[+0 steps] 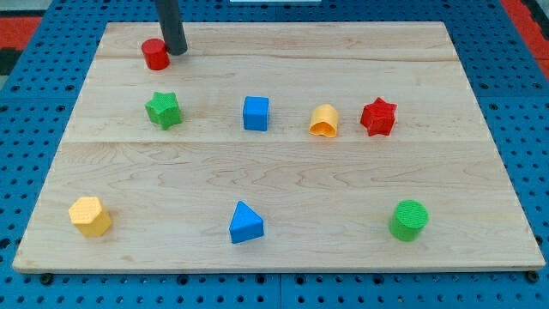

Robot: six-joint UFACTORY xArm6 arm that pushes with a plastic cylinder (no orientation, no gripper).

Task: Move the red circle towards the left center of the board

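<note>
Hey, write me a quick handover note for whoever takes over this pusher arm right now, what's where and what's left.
My tip sits just to the view's right of the red circle, close against it or touching, near the board's top-left corner.
Done: tip is in place beside the circle.
Left: push the circle down the view's left side to left center. The green star stands just below it; steer left of it. The other blocks lie well away.
</note>
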